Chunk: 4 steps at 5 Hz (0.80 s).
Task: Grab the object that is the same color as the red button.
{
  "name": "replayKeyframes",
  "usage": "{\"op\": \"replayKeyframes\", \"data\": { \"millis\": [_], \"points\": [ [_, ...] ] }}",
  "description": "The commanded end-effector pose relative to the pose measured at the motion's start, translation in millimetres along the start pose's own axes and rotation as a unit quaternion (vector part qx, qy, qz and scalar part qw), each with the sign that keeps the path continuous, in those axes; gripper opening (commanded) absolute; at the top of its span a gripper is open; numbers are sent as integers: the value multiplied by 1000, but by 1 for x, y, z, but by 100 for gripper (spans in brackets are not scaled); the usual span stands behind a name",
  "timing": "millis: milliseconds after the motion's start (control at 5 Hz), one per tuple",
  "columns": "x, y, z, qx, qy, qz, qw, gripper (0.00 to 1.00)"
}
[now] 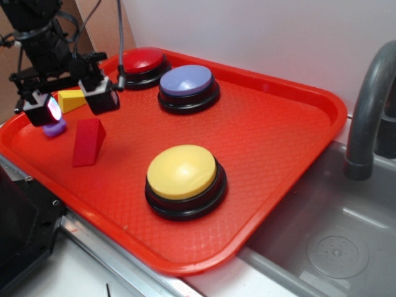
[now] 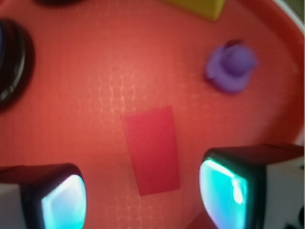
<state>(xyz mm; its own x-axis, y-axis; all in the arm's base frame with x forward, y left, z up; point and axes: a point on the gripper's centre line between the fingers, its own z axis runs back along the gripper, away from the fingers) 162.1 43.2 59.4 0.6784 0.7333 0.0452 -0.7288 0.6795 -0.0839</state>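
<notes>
end effector spread wide, hovering just above small matte red wedge block on red plastic tray; block between fingers, long axis nearly crosswise to gap.

The outside view is bright and clear, with soft shadows and small shine on the buttons. The wrist view is blurry, and the fingers glow blue-green.
</notes>
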Motion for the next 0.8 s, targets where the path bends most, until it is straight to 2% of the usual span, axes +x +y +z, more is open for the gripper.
{"op": "replayKeyframes", "data": {
  "millis": [0,200,600],
  "points": [
    [3,1,-27,-15,6,-55,998,100],
    [2,0,-38,3,20,-59,998,100],
    [4,-4,-46,19,30,-69,997,100]
  ]
}}
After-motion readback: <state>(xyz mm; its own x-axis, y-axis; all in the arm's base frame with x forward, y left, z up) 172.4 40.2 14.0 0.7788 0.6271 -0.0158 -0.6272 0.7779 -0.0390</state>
